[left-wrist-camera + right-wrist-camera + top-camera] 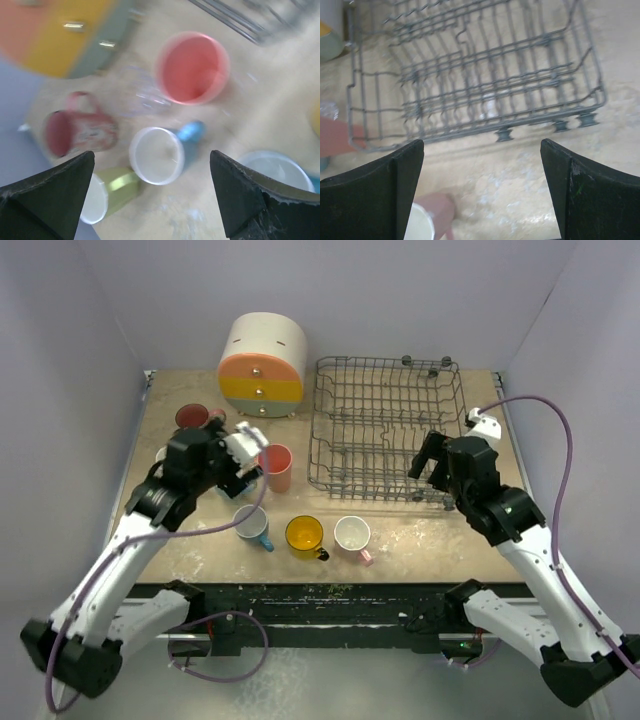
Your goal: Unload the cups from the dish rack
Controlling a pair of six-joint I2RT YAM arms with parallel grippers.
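The dark grey wire dish rack (385,430) stands at the back right, and I see no cups in it; it also shows in the right wrist view (475,75). Cups stand on the table left of it: a salmon tumbler (276,467), a light blue mug (252,526), a yellow mug (305,536), a pink mug (353,535) and a pink patterned mug (193,417). My left gripper (248,453) is open and empty above a blue cup standing upright, with a pale green cup (102,192) and a clear glass (142,95) nearby. My right gripper (432,464) is open and empty at the rack's near edge.
A round cream cabinet with coloured drawers (263,365) stands at the back, left of the rack. White walls close in the table on three sides. The rack's small wheels (504,134) rest on the table just ahead of my right gripper (481,150).
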